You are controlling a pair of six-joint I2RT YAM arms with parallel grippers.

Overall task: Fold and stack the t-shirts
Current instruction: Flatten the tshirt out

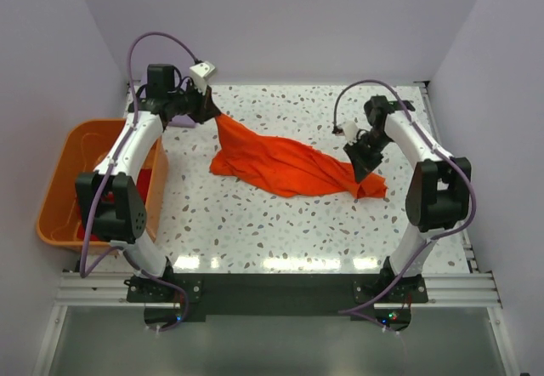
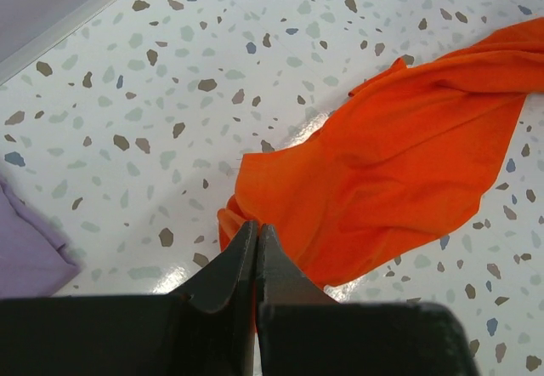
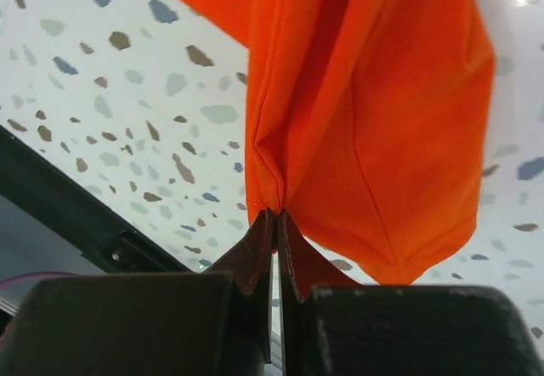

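Note:
The bright orange t-shirt [image 1: 289, 165] is bunched and stretched across the speckled table between both grippers. My left gripper [image 1: 211, 111] is shut on its far left end; in the left wrist view the closed jaws [image 2: 257, 225] pinch a fold of the orange cloth [image 2: 382, 163]. Over at the near right end, my right gripper [image 1: 362, 165] is shut on a corner, and the cloth [image 3: 365, 95] hangs from the pinched tips [image 3: 277, 213]. A bit of pale lavender t-shirt [image 2: 25, 253] lies on the table left of the left gripper. Darker red cloth [image 1: 156, 187] shows inside the tub.
A rigid orange plastic tub [image 1: 59, 190] stands off the table's left edge beside the left arm. White walls close in the back and both sides. The black rail of the table's edge [image 3: 76, 214] runs close to the right gripper.

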